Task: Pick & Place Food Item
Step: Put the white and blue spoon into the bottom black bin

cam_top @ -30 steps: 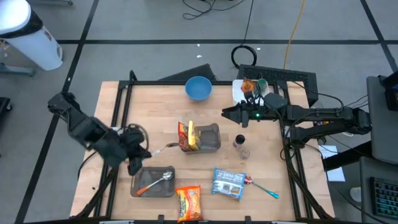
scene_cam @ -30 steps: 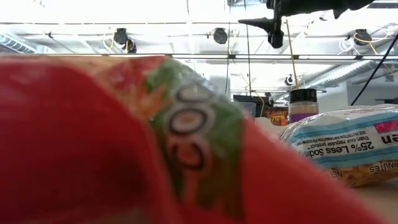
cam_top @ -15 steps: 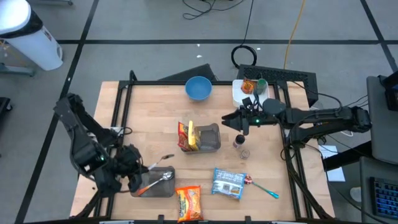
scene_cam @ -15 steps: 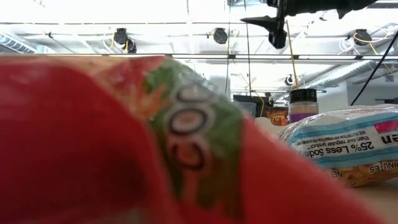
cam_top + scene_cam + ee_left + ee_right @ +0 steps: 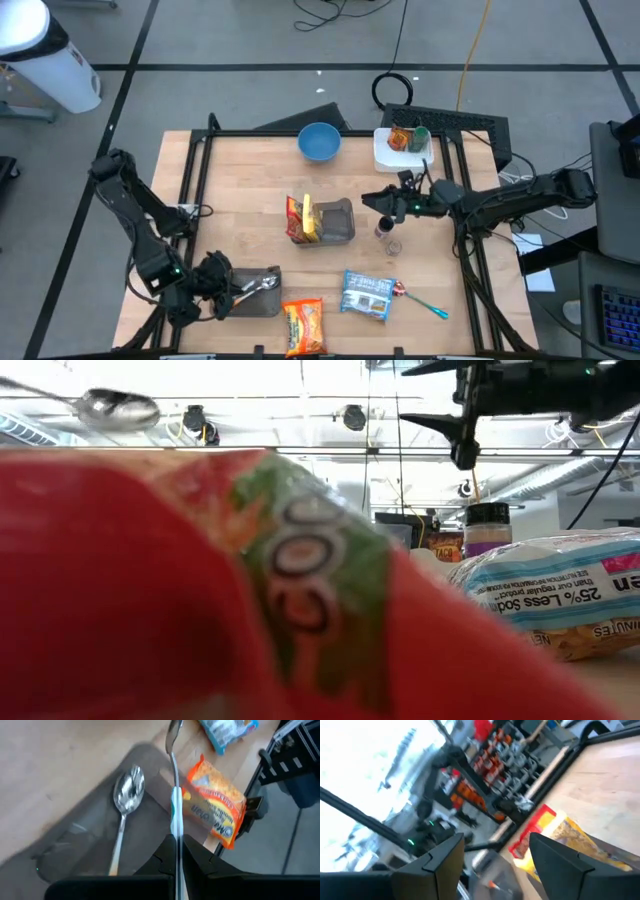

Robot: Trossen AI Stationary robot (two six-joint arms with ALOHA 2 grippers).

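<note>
Down at the near left corner of the desk (image 5: 250,200), the left gripper (image 5: 222,290) has its jaws pinched tight on a teal-handled spoon (image 5: 175,795), holding it over the grey tray (image 5: 262,304), where a second spoon (image 5: 126,805) lies flat. The right gripper (image 5: 385,203) hovers with its jaws spread wide and nothing in them, just beside the grey container (image 5: 335,222) mid-desk that has a red and yellow food packet (image 5: 299,220) standing in it. An orange noodle packet (image 5: 304,325) lies right next to the tray, and a blue packet (image 5: 367,296) sits beyond that.
</note>
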